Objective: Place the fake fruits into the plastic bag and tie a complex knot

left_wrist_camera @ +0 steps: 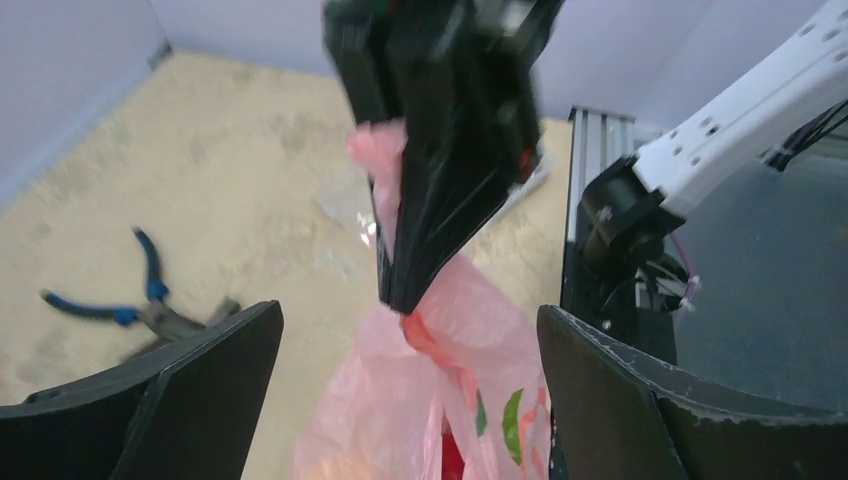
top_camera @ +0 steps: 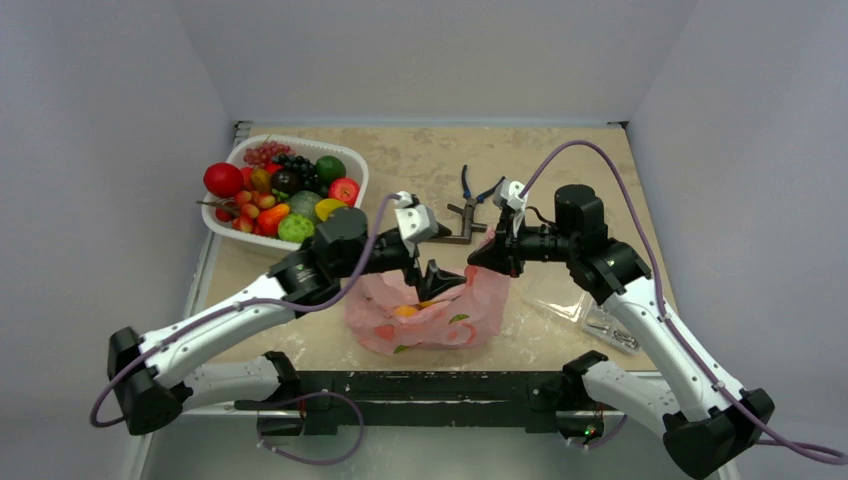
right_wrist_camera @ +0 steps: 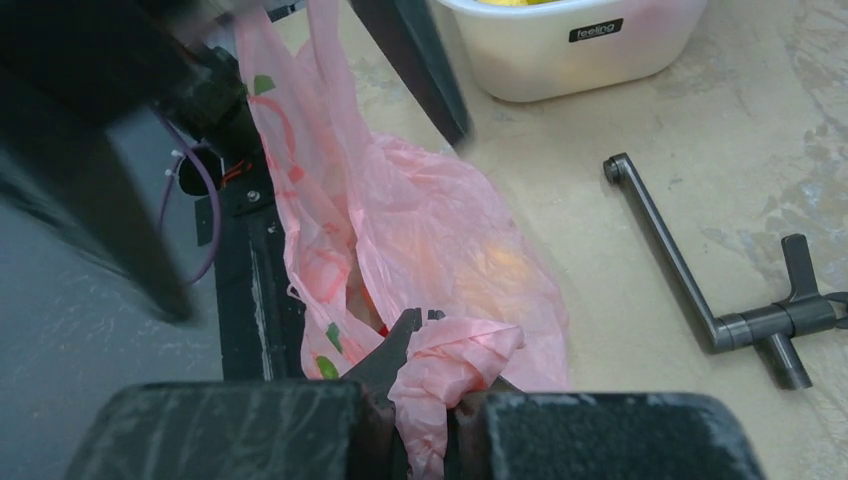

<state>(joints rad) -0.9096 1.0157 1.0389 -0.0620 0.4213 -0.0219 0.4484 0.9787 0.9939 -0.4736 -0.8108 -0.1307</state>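
Top: bag (top_camera: pixel 440 320) near-centre on table (top_camera: pixel 560 180). Fruits (top_camera: pixel 285 190) heaped in basket (top_camera: pixel 362 178) at far left, and a few show through the bag. Left gripper (top_camera: pixel 437 278) over bag, right gripper (top_camera: pixel 480 257) at its upper right edge.
Left wrist: left jaws wide apart, holding nothing, bag below between them.
Right wrist: right jaws clamped on bunched bag film.

- Lit softly and evenly from overhead; cast only faint shadows on the table (top_camera: pixel 420 160).
- Smeared by motion blur in the left wrist view: right gripper (left_wrist_camera: pixel 402 295), pliers (left_wrist_camera: pixel 130 300).
- Glowed orange through the pink bag (right_wrist_camera: pixel 420 220) in the right wrist view; lost focus in the foreground.
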